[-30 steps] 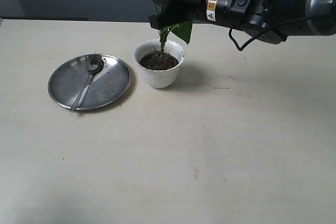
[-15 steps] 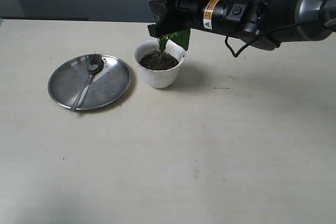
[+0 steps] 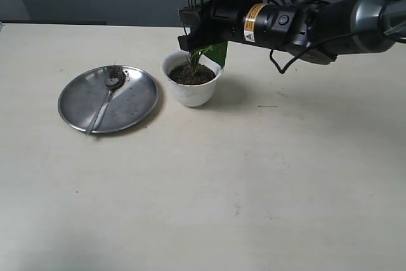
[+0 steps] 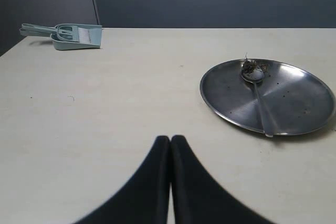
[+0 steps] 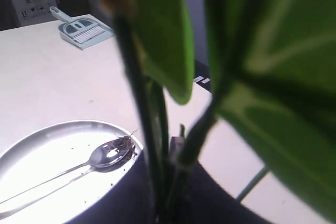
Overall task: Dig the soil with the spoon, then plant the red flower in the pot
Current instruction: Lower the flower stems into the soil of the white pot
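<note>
Yellow label [image 3: 252,14] — unreadable — near pot [image 3: 190,94]

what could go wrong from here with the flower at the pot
1. The right gripper is shut on the red flower by its stems, whose base meets the soil in the pot. A sideways or upward pull might uproot it or tip the pot.
2. The flower rises tall above this small pot, so on release it may lean over or fall out.
</note>
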